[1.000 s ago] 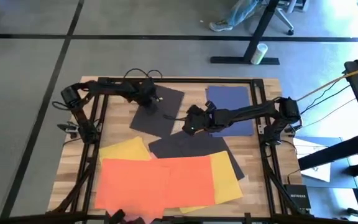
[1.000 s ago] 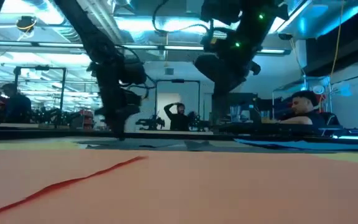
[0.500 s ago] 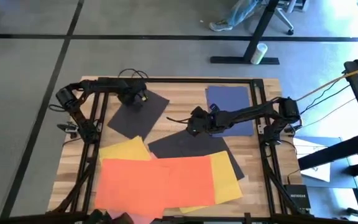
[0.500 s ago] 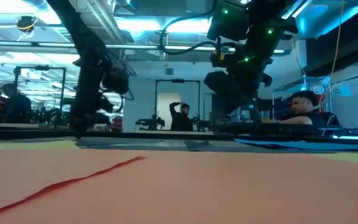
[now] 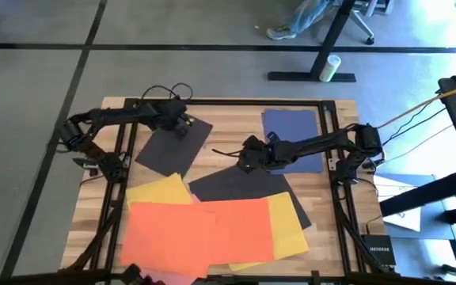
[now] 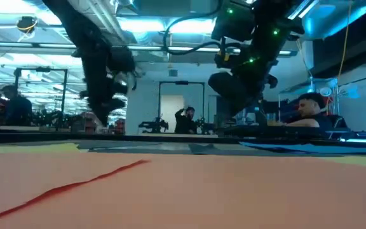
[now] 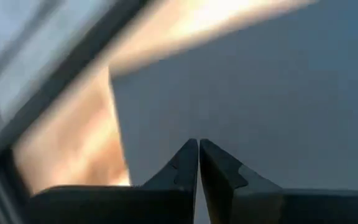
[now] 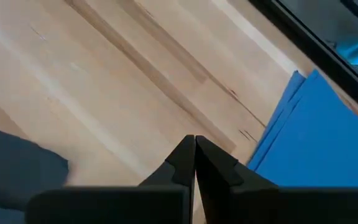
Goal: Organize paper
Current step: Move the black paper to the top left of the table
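Paper sheets lie flat on the wooden table [image 5: 228, 131]. One black sheet [image 5: 172, 144] lies at the far left and another [image 5: 240, 184] in the middle, partly under a yellow sheet [image 5: 290, 226]. Navy sheets [image 5: 291, 131] lie at the far right. Orange-red sheets [image 5: 200, 229] cover the near middle, over another yellow sheet [image 5: 158, 190]. My left gripper [image 5: 184, 124] is shut and hangs above the far right corner of the left black sheet [image 7: 260, 93]. In the low view it is raised off the table [image 6: 101, 121]. My right gripper [image 5: 246, 158] is shut above bare wood between the middle black sheet and the navy sheets [image 8: 316, 137].
A black metal frame [image 5: 327, 142] runs along the table's left, far and right sides. Bare wood shows in the far middle, between the black and navy sheets. People and benches show in the room beyond the table [image 6: 310, 111].
My left gripper has gone toward the table's left edge, and the black sheet under it has slid left with it, flat on the table and clear of the middle black sheet. The gripper has then risen off the sheet.
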`<state>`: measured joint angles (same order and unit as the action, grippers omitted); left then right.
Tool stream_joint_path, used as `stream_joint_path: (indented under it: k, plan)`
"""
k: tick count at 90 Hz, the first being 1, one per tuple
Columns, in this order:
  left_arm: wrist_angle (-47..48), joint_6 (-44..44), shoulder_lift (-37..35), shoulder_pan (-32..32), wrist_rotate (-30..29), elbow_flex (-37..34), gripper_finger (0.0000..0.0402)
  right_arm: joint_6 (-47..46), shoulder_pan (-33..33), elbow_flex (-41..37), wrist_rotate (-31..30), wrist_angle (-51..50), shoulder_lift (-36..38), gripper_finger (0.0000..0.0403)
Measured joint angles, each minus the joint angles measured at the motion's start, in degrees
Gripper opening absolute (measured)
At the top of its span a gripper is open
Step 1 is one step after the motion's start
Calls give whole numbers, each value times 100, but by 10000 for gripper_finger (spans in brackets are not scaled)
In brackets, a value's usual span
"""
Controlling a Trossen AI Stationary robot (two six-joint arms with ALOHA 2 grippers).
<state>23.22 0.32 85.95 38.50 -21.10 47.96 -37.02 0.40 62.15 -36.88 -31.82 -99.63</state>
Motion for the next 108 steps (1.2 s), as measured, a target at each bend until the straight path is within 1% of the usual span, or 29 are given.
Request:
stream_joint_path:
  k: [5, 10, 21, 35, 41, 50, 57, 65, 85, 91, 108]
  plan:
    - [-426, 312, 8, 68, 161, 4, 1, 41, 0, 0, 8, 57, 0, 0]
    - [-666, 451, 93, 218, 464, 4, 1, 110, 0, 0, 80, 87, 0, 0]
    - [-808, 518, 455, 675, 979, 4, 1, 127, 0, 0, 151, 93, 0, 0]
    - [-600, 476, 1109, 1242, 1223, 9, 1, 130, 0, 0, 223, 224, 0, 0]
    - [-563, 459, 1284, 1391, 1227, 36, 1, 130, 0, 2, 272, 263, 0, 0]
    - [-405, 284, 1368, 1551, 1287, 52, 1, 151, -2, 4, 306, 322, 0, 0]
    - [-132, 131, 1366, 1702, 1180, 73, 1, 189, -2, 4, 304, 342, 0, 0]
    - [243, -128, 1364, 1883, 847, 107, 1, 245, -2, 4, 306, 344, 0, 0]
    - [572, -464, 1133, 2022, 243, 46, 1, 250, 0, 4, 304, 343, 0, 0]
    - [570, -491, 1047, 2066, 153, 33, 1, 249, 0, 4, 303, 340, 0, 0]
    - [500, -613, 1005, 2454, 189, 37, 0, 260, 0, 4, 303, 339, 0, 0]
